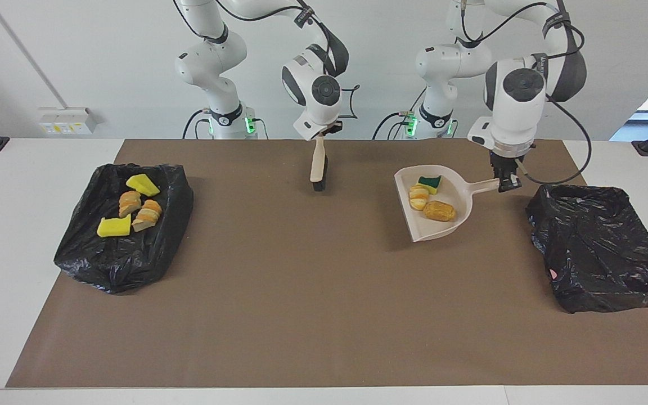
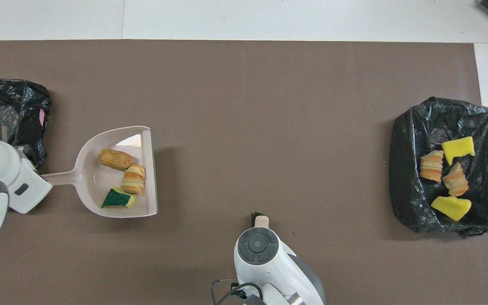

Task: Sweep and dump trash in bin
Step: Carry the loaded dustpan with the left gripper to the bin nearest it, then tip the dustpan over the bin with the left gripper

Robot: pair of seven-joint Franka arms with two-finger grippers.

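- Surface (image 1: 301,315) under a brown mat, a black-lined bin at each end.
- Bin (image 1: 599,247) at the left arm's end, just beside the left fingers (image 1: 508,181).
- Dustpan (image 1: 459,216), its handle pinched by those fingers, raised over the mat, carrying three pieces of trash (image 1: 439,211).
- Brush (image 1: 318,166) hanging bristles-down, pinched by the right fingers (image 1: 319,136).
- Four more pieces (image 1: 133,211) in the bin (image 1: 121,259) at the right arm's end, well apart from both.

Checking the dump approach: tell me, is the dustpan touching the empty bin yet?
Apart. The facing view shows brown mat between the dustpan and the empty bin; the left gripper holds its handle.
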